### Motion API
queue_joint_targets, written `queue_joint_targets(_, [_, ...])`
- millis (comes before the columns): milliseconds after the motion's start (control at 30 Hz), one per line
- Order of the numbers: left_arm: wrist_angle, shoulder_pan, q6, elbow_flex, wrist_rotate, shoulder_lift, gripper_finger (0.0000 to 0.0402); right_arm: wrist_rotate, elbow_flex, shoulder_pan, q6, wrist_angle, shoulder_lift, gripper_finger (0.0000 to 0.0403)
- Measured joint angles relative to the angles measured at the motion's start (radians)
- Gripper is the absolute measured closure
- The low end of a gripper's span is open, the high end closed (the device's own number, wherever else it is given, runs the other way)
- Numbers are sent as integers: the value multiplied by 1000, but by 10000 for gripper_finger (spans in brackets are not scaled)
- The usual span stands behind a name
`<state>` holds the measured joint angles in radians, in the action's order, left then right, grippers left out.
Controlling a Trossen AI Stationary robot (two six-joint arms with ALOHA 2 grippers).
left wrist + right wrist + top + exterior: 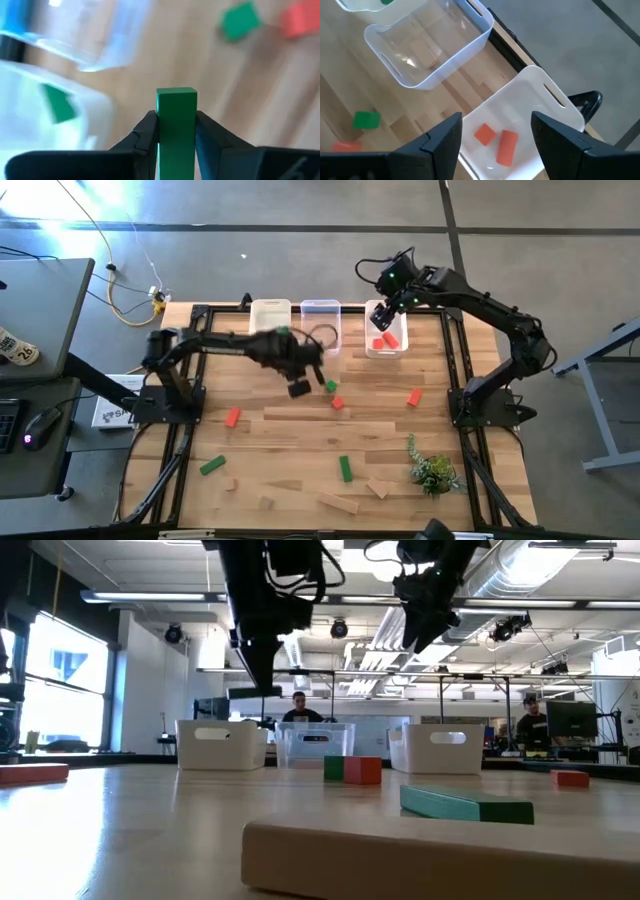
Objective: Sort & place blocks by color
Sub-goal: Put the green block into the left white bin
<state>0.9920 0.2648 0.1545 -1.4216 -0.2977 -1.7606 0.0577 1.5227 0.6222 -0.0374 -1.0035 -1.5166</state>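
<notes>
Three clear bins stand in a row at the far edge of your table: the left bin [270,312] with a green piece already inside, the middle bin [321,315] holding tan wood, the right bin [386,338] holding two red blocks [495,140]. Your left gripper [176,131] is pinched on a green bar [176,120], carried in the air over the table's middle, its long axis running straight out between the fingers. The relation to mind: the left bin lies beyond and just to the left of that gripper, nearer this arm than the other, so the bar likely goes there (judged by the green piece seen in it). Your right gripper [495,145] hangs spread wide and empty directly above the right bin. Loose stock on the table: a green cube [331,386] and a red cube [338,403] near the left gripper, a red bar [233,417], a red block [414,397], two more green bars [345,468], and tan pieces [338,502] along the near edge beside a plant sprig [433,472].
</notes>
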Motion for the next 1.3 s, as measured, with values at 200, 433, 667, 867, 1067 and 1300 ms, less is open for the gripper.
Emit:
queue_joint_targets(200, [-7, 141, -97, 0, -28, 66, 333, -14, 0, -16, -100, 5, 0, 178])
queue_joint_targets(433, [-9, 309, -150, 0, 23, 81, 330, -108, 0, -93, -231, -4, 0, 178])
queue_joint_targets(667, [-9, 442, -139, 0, 86, 81, 326, -124, 0, -230, -381, -5, 0, 178])
queue_joint_targets(867, [-9, 521, -131, 0, 154, 68, 325, -126, 0, -366, -508, -3, 0, 178])
queue_joint_targets(1067, [-5, 556, -150, 1, 167, 1, 324, -78, 0, -503, -575, 27, -10, 178])
queue_joint_targets(1300, [-26, 554, -186, 2, 174, -81, 324, -40, 0, -640, -705, 44, -61, 178])
